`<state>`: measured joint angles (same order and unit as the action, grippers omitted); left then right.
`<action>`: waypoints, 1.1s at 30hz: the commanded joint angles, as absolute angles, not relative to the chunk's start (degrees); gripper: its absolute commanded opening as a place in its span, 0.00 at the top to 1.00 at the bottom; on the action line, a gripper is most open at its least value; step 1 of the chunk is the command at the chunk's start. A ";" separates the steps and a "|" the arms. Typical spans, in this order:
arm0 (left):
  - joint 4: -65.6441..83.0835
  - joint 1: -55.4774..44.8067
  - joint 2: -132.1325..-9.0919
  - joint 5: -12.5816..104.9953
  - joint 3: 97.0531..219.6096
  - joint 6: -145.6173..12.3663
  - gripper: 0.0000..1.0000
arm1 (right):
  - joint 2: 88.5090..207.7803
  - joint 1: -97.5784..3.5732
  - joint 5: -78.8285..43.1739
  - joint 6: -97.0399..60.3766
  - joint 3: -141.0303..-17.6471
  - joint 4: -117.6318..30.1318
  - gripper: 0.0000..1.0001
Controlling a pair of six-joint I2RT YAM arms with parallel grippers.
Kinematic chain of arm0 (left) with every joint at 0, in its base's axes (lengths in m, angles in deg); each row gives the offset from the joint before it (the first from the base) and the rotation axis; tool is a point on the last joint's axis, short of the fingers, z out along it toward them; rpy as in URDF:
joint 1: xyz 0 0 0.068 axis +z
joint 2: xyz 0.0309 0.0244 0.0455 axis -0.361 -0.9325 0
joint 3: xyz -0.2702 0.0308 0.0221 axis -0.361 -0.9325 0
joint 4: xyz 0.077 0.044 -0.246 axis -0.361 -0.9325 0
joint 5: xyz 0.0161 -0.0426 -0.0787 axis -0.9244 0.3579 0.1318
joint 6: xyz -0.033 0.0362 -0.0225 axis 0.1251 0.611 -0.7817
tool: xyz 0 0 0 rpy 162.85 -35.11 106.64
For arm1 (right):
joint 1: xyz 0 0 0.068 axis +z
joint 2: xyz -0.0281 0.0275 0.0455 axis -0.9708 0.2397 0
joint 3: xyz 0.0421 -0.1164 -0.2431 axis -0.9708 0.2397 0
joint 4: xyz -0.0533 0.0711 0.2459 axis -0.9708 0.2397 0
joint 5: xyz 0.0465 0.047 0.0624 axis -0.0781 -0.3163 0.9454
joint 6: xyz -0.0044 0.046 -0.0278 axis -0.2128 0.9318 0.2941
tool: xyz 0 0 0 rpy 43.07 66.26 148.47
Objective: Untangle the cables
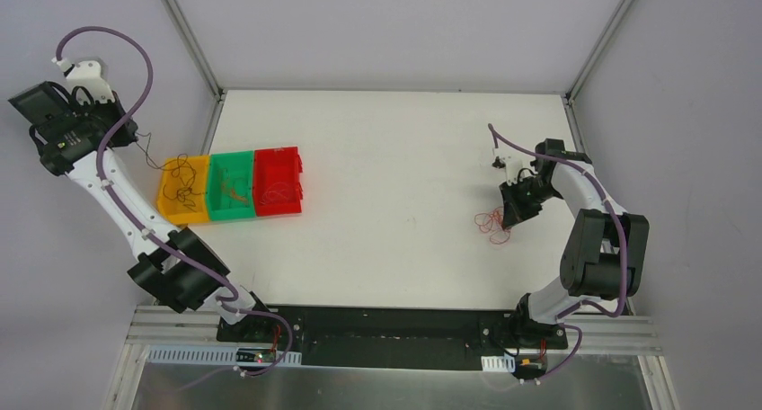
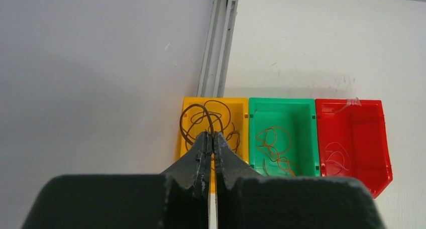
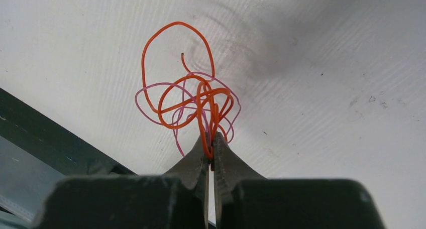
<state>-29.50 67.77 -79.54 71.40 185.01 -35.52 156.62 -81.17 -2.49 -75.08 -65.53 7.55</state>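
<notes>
Right side of the white tabletop: clump of hair-thin curly orange and pink wires, tangled, nipped at one edge by the right gripper, jaws pressed together. Far left: dark brown curly wire, pinched by the left gripper above the yellow plastic bin. Risk: both colours seem clamped together, so pulling may tighten the knot; springy strands may slip free.

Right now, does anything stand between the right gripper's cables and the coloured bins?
Nothing visible: only bare table lies between the cables, pinched in the right gripper, and the nearest, red bin.
</notes>
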 commanded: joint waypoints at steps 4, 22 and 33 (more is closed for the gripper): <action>-25.74 68.15 -82.32 78.62 178.70 -28.95 1.00 | 155.82 -80.61 -0.76 -74.19 -67.87 9.87 1.00; -27.92 63.76 -76.18 78.64 171.17 -24.81 0.19 | 154.58 -74.25 11.79 -65.03 -75.28 10.71 1.00; -32.88 26.62 -68.82 99.36 166.87 -38.93 0.01 | 144.59 -61.47 28.14 -44.25 -75.66 -2.42 1.00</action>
<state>-30.27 40.63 -71.17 88.56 169.58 -32.17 148.30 -64.36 20.18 -53.75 -74.49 3.75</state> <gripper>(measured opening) 0.990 0.024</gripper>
